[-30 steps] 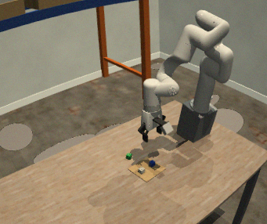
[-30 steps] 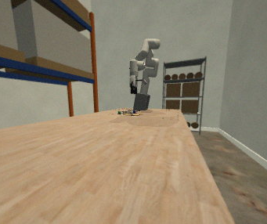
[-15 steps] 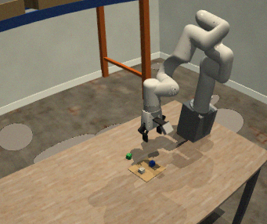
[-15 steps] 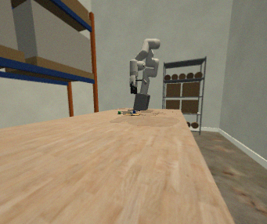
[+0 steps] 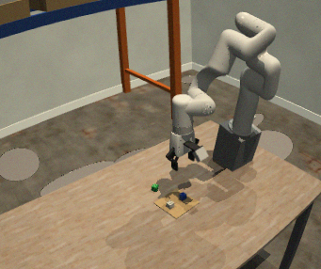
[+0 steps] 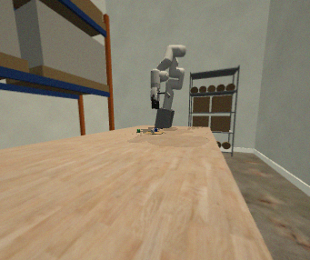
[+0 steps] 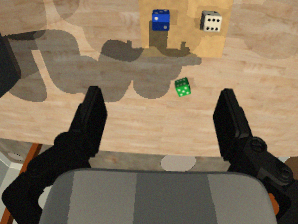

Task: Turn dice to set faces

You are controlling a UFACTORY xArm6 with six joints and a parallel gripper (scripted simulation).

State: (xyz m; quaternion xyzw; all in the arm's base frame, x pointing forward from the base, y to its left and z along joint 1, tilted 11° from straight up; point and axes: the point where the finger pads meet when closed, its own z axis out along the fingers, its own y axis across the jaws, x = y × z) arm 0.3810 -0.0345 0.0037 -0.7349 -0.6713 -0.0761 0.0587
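A tan mat (image 5: 177, 202) lies on the wooden table. The white die (image 5: 170, 204) and the blue die (image 5: 183, 196) both sit flat on it, apart from each other. In the wrist view the white die (image 7: 212, 22) is at the mat's (image 7: 186, 12) right and the blue die (image 7: 160, 19) to its left. The green die (image 5: 154, 187) lies on the table just off the mat; it also shows in the wrist view (image 7: 182, 87). My gripper (image 5: 180, 161) hangs well above the table, behind the dice, open and empty; its fingers stand wide apart.
The arm's dark base block (image 5: 235, 146) stands on the table behind the mat. An orange rack post (image 5: 173, 52) rises behind the table. In the exterior view the dice (image 6: 154, 131) are tiny and far away.
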